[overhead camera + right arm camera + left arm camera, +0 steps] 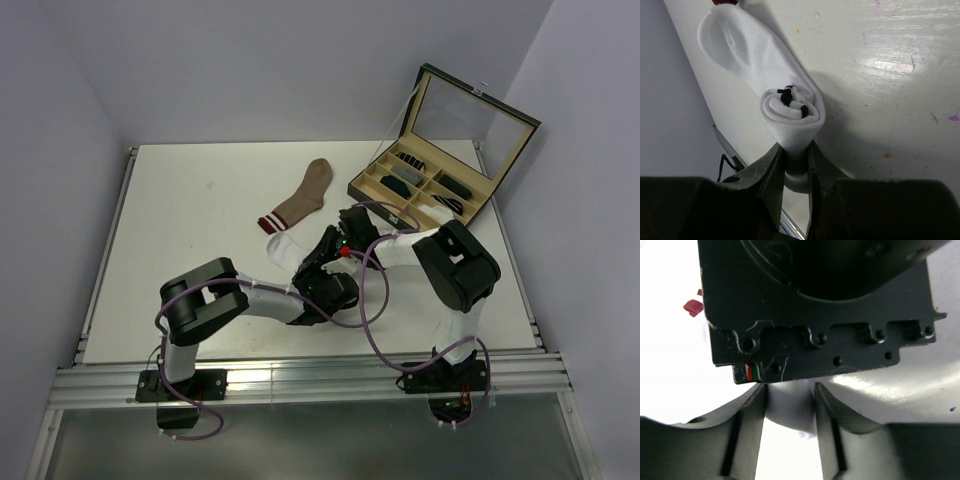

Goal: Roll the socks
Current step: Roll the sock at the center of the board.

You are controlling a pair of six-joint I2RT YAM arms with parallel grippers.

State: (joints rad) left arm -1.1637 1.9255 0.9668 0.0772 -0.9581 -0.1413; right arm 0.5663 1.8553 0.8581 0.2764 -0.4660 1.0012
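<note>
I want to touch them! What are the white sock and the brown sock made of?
White sock: soft matte knit, maybe cotton; it folds into a roll. Brown sock: matte cloth too, lying limp and flat; weave too small to tell.

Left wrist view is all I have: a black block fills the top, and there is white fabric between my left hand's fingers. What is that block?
Observer: That's the right hand, shut on the rolled end of the white sock.
Operator: How much of it is rolled?
Observer: Only part. The rounded toe end lies flat on the table, unrolled.
Operator: And the other sock?
Observer: The tan-brown sock lies flat farther back, not rolled, with its striped cuff near the white sock.
</note>
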